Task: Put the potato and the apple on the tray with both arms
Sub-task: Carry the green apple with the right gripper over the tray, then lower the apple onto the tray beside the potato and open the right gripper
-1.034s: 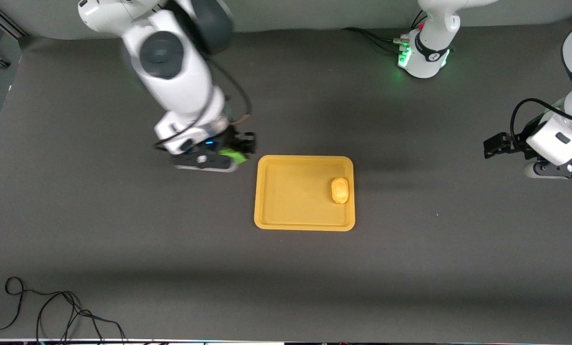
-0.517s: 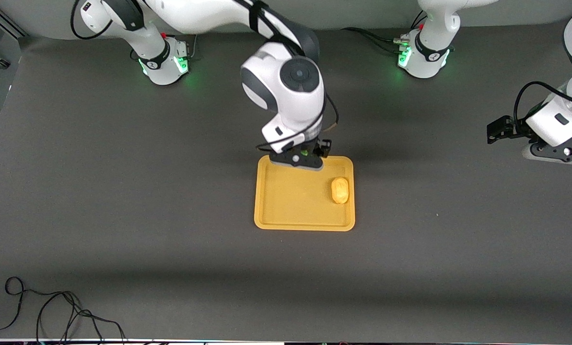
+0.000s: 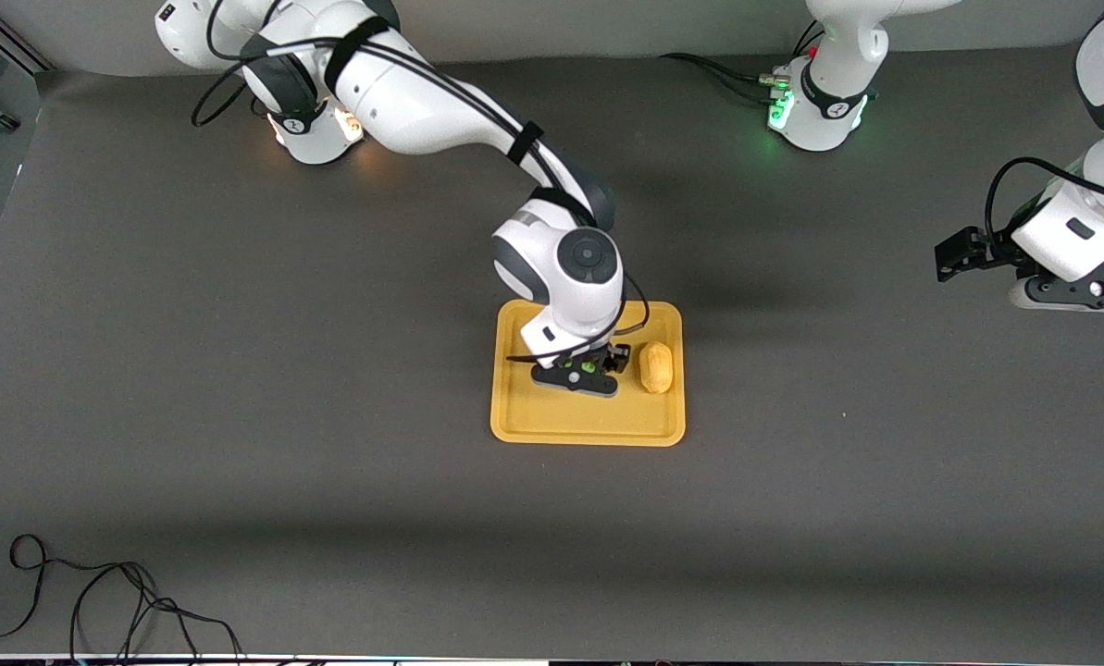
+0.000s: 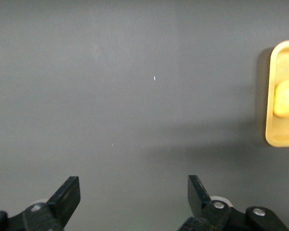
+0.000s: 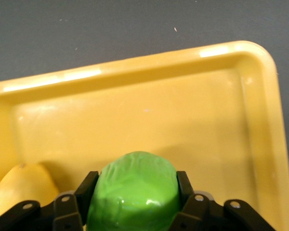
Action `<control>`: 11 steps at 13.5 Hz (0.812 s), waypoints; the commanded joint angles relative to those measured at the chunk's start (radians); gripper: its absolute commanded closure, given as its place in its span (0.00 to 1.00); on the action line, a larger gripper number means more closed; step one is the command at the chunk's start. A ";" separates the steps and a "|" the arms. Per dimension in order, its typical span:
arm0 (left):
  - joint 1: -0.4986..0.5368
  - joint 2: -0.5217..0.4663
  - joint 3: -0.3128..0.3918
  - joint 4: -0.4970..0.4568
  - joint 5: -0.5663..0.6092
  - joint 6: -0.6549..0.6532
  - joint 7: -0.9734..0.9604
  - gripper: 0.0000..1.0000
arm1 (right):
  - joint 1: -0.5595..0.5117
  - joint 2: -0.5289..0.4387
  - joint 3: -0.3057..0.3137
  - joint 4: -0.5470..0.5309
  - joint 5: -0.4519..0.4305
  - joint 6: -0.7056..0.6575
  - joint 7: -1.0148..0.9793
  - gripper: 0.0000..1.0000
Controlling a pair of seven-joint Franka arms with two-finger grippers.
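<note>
The orange-yellow tray (image 3: 561,421) lies mid-table. The tan potato (image 3: 655,367) rests in it near the rim toward the left arm's end. My right gripper (image 3: 589,368) is low over the tray's middle, beside the potato, shut on the green apple (image 5: 134,192); only slivers of the apple (image 3: 589,367) show under the wrist in the front view. In the right wrist view the black fingers (image 5: 89,185) press both sides of the apple, with the potato (image 5: 19,187) and tray floor (image 5: 183,110) below. My left gripper (image 3: 954,259) waits over bare table toward its own end, open and empty (image 4: 133,185).
The left wrist view catches the tray's edge (image 4: 279,139) and the potato (image 4: 285,98) off to one side. A black cable (image 3: 98,592) coils at the table corner nearest the front camera, toward the right arm's end. Both arm bases (image 3: 815,102) (image 3: 316,120) stand along the table's farthest edge.
The right arm has swung with the apple from beside the tray to over its middle and come down low. The left arm has barely moved.
</note>
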 commanded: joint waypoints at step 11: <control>-0.010 0.086 -0.002 0.216 0.003 -0.173 0.014 0.00 | 0.001 -0.024 -0.013 0.030 -0.009 -0.014 0.040 0.00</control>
